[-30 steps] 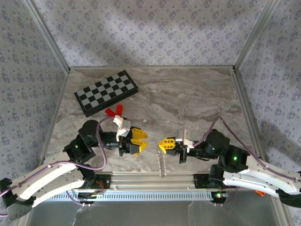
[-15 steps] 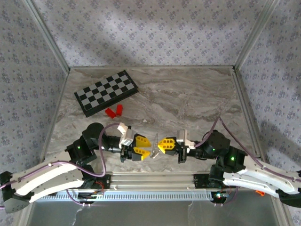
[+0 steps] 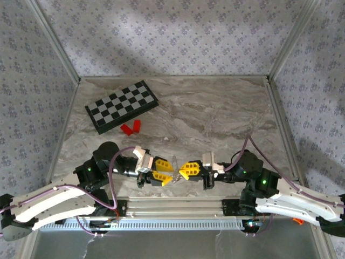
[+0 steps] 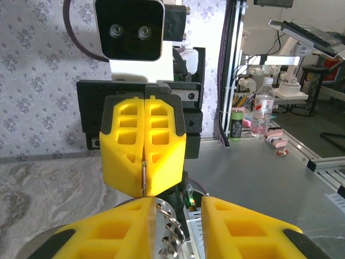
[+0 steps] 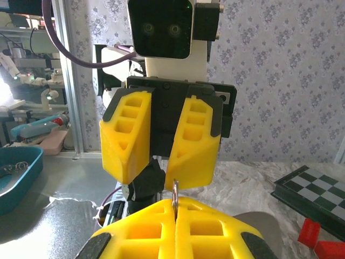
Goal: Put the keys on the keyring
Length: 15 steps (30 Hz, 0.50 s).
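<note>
keyring (image 4: 165,237) is pinched in the shut right jaws above the near edge of the tabletop (image 3: 215,113). the left jaws now face them tip to tip, apart but narrowing around its beaded end; a handover looks close.

Both jaws bright yellow on blk mounts, w/ a thin silvery-grey keyring (image 5: 175,193) at the seam of the right jaws; arms (image 3: 54,202) behind them white w/ blk joints and purple cables (image 5: 47,16). Beyond the left jaws: chessboard (image 3: 122,106) in blk & pale-grey checks w/ blk rim, then, nearer the jaws, two red blocks (image 3: 131,127). Surface (image 3: 215,113) under the jaws grey-beige, marble-veined; walls (image 3: 172,38) pale lilac-grey w/ small repeating floral print.
</note>
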Tool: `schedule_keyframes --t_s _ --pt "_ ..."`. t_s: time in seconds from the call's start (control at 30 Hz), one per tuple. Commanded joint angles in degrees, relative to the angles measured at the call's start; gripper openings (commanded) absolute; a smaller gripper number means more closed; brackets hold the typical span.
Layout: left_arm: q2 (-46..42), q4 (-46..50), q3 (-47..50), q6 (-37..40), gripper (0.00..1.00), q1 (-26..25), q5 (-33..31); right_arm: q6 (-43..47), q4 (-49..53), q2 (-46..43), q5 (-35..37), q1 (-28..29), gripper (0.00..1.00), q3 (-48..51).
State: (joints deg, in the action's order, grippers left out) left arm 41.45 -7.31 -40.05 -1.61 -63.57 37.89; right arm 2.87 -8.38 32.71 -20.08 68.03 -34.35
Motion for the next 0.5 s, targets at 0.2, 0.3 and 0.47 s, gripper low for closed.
schedule_keyframes --t_s 0.2,0.3,0.47 --pt "1.4 1.1 -3.8 4.4 0.28 -1.1 -3.3 1.2 -2.8 0.4 -0.9 0.9 0.0 -0.2" --pt "1.7 1.6 -3.9 4.9 0.25 -1.2 -4.0 1.5 -2.7 0.4 -0.8 1.1 0.0 -0.3" --pt "1.4 1.4 -3.5 5.5 0.25 -1.4 -6.2 1.9 -2.7 0.3 -0.8 1.2 0.0 -0.2"
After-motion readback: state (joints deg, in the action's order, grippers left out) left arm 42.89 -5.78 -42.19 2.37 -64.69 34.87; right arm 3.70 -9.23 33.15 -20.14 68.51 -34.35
